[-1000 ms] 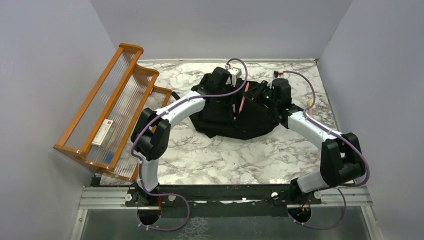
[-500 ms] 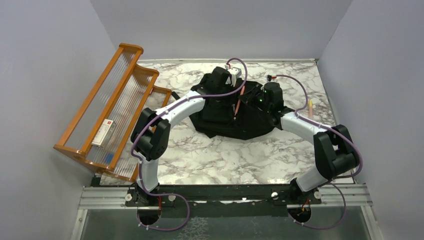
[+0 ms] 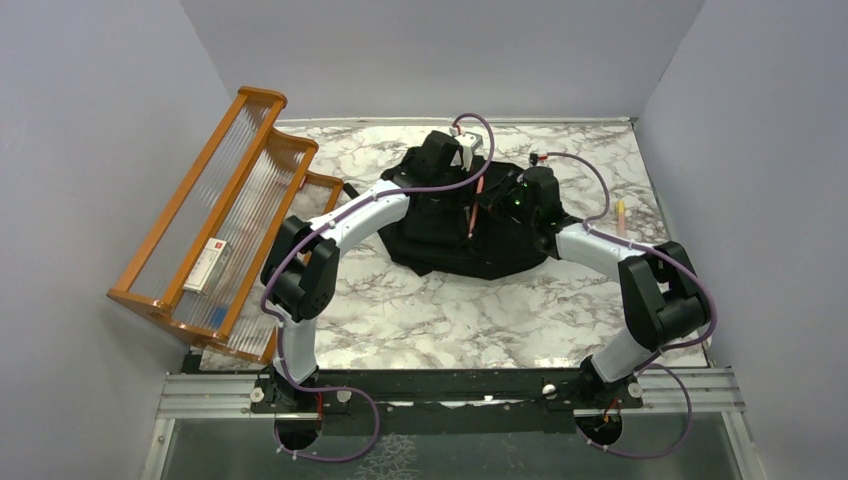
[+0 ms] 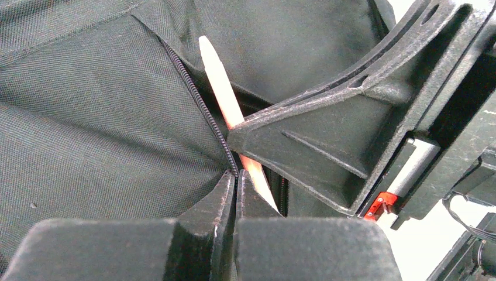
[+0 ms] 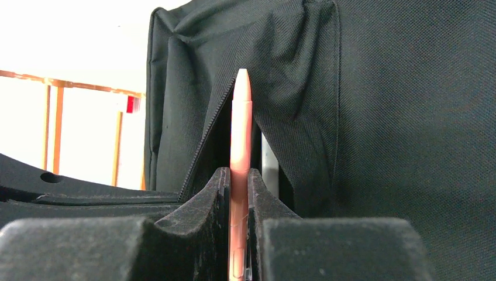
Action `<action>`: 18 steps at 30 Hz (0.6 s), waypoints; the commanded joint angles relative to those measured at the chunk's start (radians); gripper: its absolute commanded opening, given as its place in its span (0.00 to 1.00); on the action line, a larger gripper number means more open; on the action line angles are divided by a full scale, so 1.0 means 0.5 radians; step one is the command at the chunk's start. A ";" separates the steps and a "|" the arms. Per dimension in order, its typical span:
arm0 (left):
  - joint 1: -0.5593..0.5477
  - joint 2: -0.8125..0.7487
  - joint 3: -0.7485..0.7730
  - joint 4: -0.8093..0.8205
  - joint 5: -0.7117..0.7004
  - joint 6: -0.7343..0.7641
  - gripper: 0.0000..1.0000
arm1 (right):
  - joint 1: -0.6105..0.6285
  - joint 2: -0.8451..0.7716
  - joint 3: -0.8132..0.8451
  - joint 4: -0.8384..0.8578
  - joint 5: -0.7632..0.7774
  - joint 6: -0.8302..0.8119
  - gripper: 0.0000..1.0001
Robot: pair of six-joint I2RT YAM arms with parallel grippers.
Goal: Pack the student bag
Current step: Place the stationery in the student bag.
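Clamping with the right gripper [image 5: 240,175] on a salmon-pink pen [image 5: 241,117], jaws set narrow and tight against its barrel, tip pointing away toward the dark slit of an opened zip pocket. Pressing the left gripper [image 4: 236,181] fully together right at the zip teeth [image 4: 199,96] edging that slit; not showing clearly whether a fold of fabric is being nipped there. Passing the pen just beside the left fingertips, as seen from the left wrist, with one right finger crossing in front of it. Working over the student bag [image 3: 480,255], lying black, soft and rumpled toward the far middle of the marble table [image 3: 450,320], directly under both wrists. Arching in from the two near corners with white and black arms trailing purple cables. Showing, on the table well to the right of the bag and near the right wall, a small yellow stick [image 3: 620,212]. Showing also, leaning tilted along the left wall, an orange wooden rack [image 3: 262,98] with ribbed clear panels, carrying a small white box [image 3: 208,265] in a lower tier.
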 commanded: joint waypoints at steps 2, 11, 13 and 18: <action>-0.004 -0.158 0.086 0.070 0.020 -0.011 0.00 | 0.022 0.064 0.007 0.045 -0.033 -0.010 0.01; -0.003 -0.164 0.072 0.079 0.052 -0.021 0.00 | 0.025 0.156 0.196 0.001 0.081 -0.062 0.01; -0.004 -0.165 0.068 0.079 0.051 -0.018 0.00 | 0.024 0.178 0.248 -0.010 0.065 -0.087 0.01; -0.003 -0.164 0.058 0.079 0.044 -0.018 0.00 | 0.024 0.219 0.239 0.016 -0.074 -0.058 0.00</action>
